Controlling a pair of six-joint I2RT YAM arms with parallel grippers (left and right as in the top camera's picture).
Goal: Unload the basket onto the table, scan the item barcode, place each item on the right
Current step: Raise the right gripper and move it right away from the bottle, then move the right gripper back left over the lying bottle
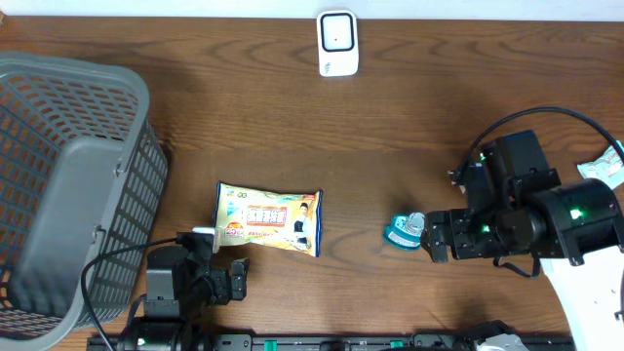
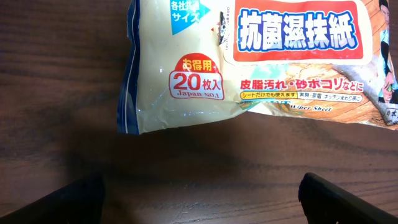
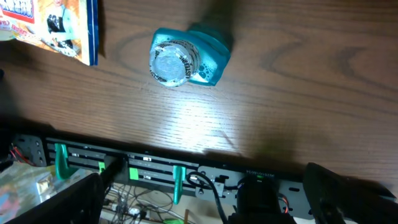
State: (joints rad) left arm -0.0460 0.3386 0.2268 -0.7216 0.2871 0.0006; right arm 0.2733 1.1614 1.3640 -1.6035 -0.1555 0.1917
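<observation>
A flat pack of wet wipes [image 1: 269, 218] lies on the wooden table; its barcode does not show. In the left wrist view the pack [image 2: 249, 68] lies just ahead of my left gripper [image 2: 199, 202], which is open and holds nothing. From above, the left gripper [image 1: 222, 265] sits just below the pack's near left corner. A small teal bottle with a round cap stands upright right of the pack. My right gripper [image 1: 436, 237] is open just to its right, apart from it. The bottle [image 3: 186, 57] also shows in the right wrist view, beyond the open right gripper [image 3: 205, 199]. A white scanner [image 1: 337, 43] sits at the far edge.
A grey plastic basket [image 1: 68, 185] fills the left side of the table. A small pale packet [image 1: 604, 166] lies at the right edge behind the right arm. The table's front rail with cables [image 3: 155, 171] runs under the right gripper.
</observation>
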